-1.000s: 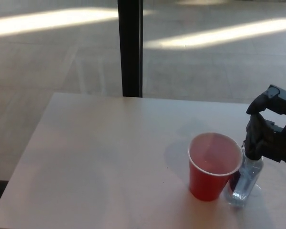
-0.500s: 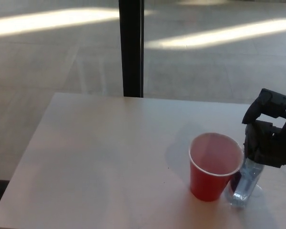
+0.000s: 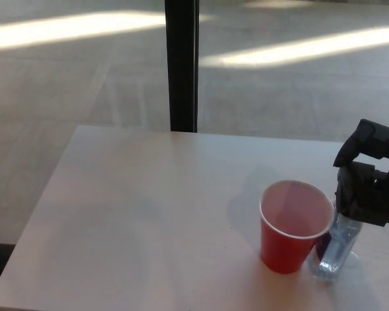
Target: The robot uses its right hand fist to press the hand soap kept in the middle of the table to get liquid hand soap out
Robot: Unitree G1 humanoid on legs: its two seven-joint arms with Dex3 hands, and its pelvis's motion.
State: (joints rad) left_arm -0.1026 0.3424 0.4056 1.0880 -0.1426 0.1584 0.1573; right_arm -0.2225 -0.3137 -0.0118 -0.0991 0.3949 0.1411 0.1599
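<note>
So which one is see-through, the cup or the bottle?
The soap bottle under the robot's right hand is see-through. The red cup touching its left side is solid red.

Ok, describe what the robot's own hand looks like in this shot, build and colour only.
Only the right hand shows, at the picture's right edge. It is all black with a matte finish, built from thick, blocky segments joined at visible knuckles, so the outline looks angular rather than rounded. No cables, markings or sleeve can be made out. The left hand is out of view.
</note>
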